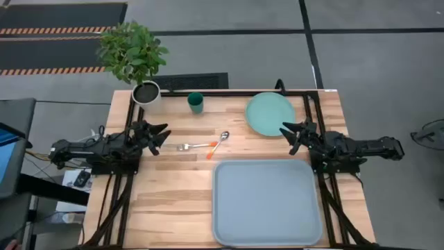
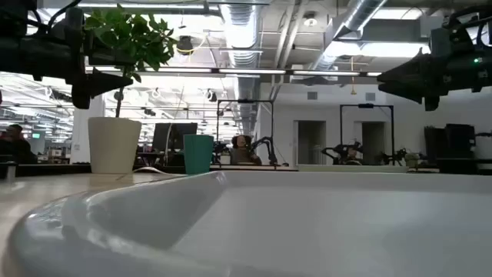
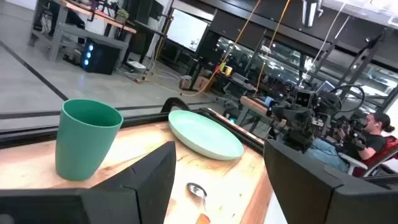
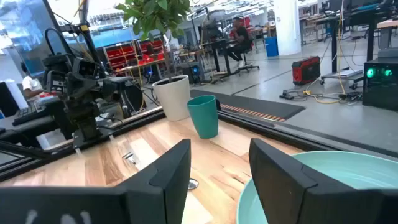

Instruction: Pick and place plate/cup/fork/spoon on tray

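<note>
Mint-green and round, the flat plate (image 1: 270,114) lies at the table's far edge, just beyond the big pale grey-blue tray (image 1: 266,202), which holds nothing yet; our right gripper (image 1: 292,136) hovers at the plate's near rim, jaws spread; we should slide one finger under the rim and pinch gently; our left gripper (image 1: 157,135) waits, jaws spread, near the orange-handled metal fork (image 1: 191,146) and spoon (image 1: 218,142); the dark teal cup (image 1: 195,102) stands beyond.

two dark, seemingly matte-black jointed arms (image 1: 104,147)
</note>
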